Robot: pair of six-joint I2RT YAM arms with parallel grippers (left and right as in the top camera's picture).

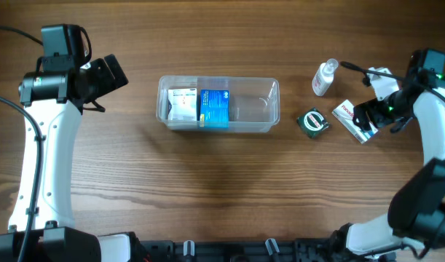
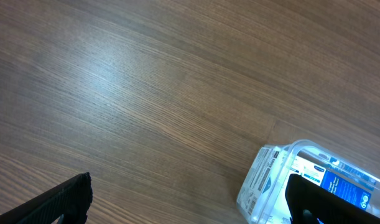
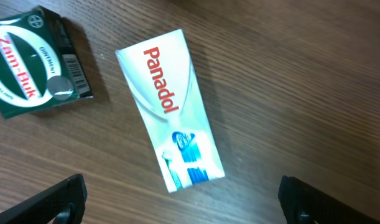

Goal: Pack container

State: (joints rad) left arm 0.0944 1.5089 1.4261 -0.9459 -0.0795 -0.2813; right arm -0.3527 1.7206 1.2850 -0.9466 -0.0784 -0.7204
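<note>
The right pincer (image 3: 180,193) stands wide above the Panadol box (image 3: 170,118), centre of the frame; I would square it to the long edges, then lower.

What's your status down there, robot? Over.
Left gripper open, empty, beside container. Right gripper open above Panadol box. Container holds white box and blue box, room left. Zam-Buk box, bottle outside; nothing blocking.

The table (image 1: 222,196) is brown wood with visible grain and a smooth, low-sheen finish. The container (image 1: 274,109) is clear, glossy plastic. The Panadol box (image 3: 171,112) is smooth white card with a slight gloss. The Zam-Buk box (image 3: 34,62) is green printed card.
</note>
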